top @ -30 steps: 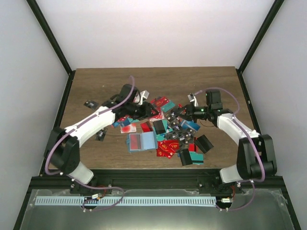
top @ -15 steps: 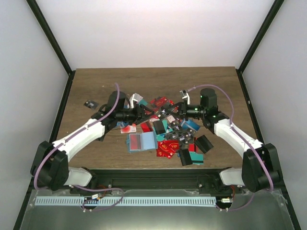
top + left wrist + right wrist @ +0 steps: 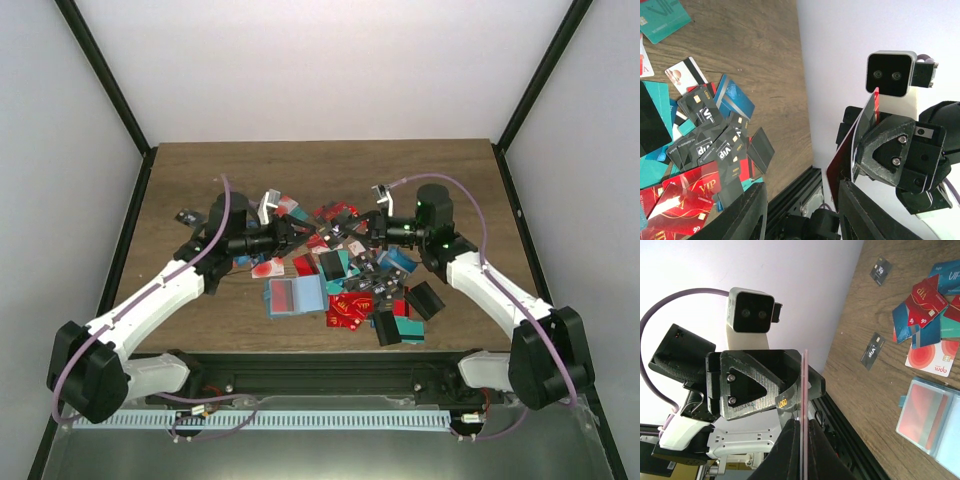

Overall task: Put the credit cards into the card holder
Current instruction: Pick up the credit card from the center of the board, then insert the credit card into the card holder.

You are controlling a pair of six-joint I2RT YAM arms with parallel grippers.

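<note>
Two grippers are facing each other above the table [image 3: 200, 180], just beyond the far edge of the wallet [image 3: 295, 296]. The right gripper [image 3: 803, 425] is clamping a red card [image 3: 840, 162] flat between its closed fingers. In the right wrist view the card is showing edge-on as a thin line. Its long axis is running straight out from the fingertips, and its free end is pointing at the left gripper [image 3: 801, 187], across the table above the wallet's far right corner. In the left wrist view the same card is standing tilted, one face turned partly toward the lens. The left gripper is hanging beyond the wallet's far left corner with its fingers standing apart, the gap between them facing the card's free end. Whether card and left fingers are touching cannot be told.

The wallet is lying open and inner side up, its long axis running left to right, with a red panel showing in its left half. Loose cards [image 3: 350, 270], red, teal, blue and black, are lying heaped to the right of the wallet and beyond it. Two black cases [image 3: 425, 298] are sitting further to its right.
</note>
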